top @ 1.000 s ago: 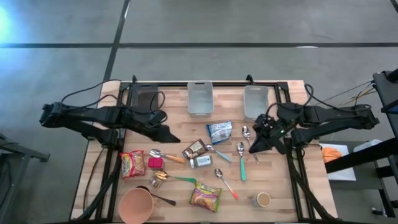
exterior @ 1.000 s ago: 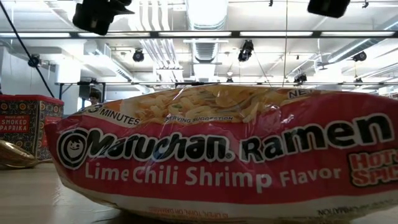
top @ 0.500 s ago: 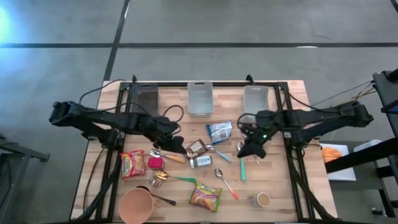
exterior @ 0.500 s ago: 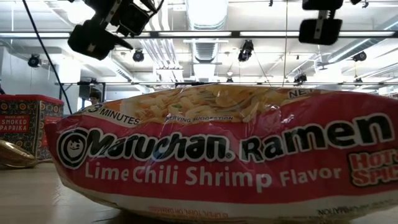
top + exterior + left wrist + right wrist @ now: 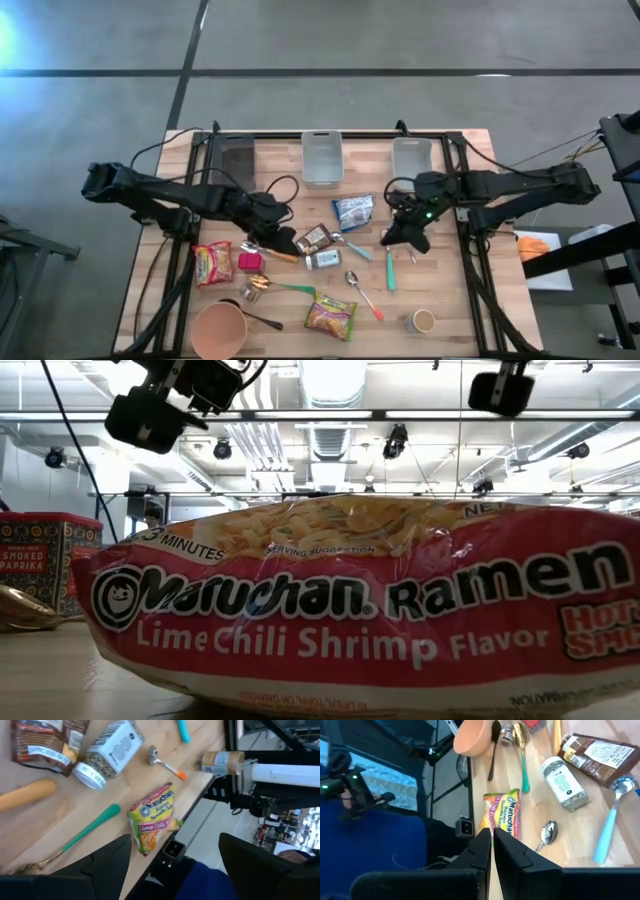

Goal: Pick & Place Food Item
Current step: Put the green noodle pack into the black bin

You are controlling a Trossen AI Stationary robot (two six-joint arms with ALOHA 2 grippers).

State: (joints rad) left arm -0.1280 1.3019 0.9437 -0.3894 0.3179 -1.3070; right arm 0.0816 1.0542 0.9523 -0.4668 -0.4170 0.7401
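My left hand (image 5: 283,240) hovers with fingers spread wide, holding nothing, above the brown packet (image 5: 312,238) and the jar (image 5: 322,260) mid-surface; my right hand (image 5: 398,237) is pinched closed, empty; the crowding worries me; I may catch the orange-handled spoon (image 5: 270,251) instead.

Bench (image 5: 470,290) centre is crowded — spoons (image 5: 388,258), jar (image 5: 322,260), packets (image 5: 330,315) close together. Open wood at the right edge — near the cup (image 5: 423,320).
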